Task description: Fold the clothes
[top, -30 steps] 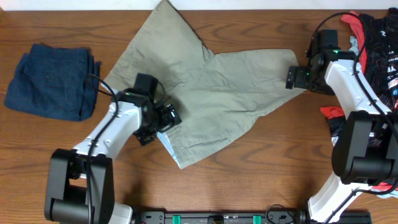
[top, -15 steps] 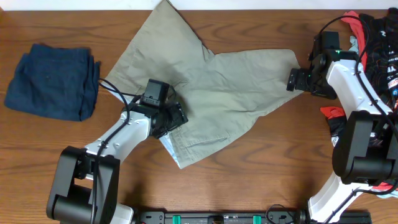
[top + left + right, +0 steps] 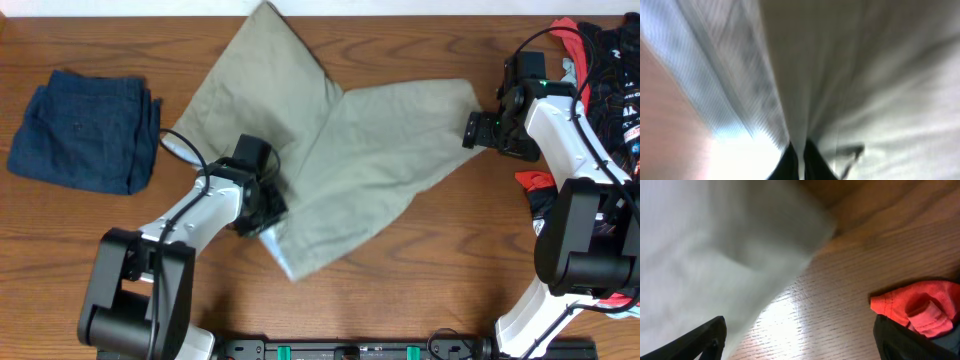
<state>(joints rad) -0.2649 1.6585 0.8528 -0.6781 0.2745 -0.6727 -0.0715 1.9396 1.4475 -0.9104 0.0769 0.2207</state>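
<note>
Khaki shorts (image 3: 345, 150) lie spread across the middle of the table (image 3: 430, 290); waistband sits at the near-left with pale blue lining (image 3: 275, 250) showing; one leg runs to the far edge, the other runs out to the right.

Left gripper (image 3: 262, 205) sits on the near waistband edge; in the left wrist view it (image 3: 799, 162) looks clenched on a fold of the shorts, though the view is blurred.

Right gripper (image 3: 478, 128) is released, with jaws wide apart in the right wrist view (image 3: 800, 340); it hovers over the edge of the right-hand leg's hem, holding nothing.

Key relation: the hem of the right-hand leg lies just to the left of the right gripper, its tip reaching in between the jaws; the right arm is clearly the nearer one to that leg, so we judge it takes the hem and carries it left along the leg's long axis, while the left arm pins the waist.

Denim garment (image 3: 85, 130) sits folded at the far left, well apart; a pile of red and black garments (image 3: 610, 70) waits at the far right.
</note>
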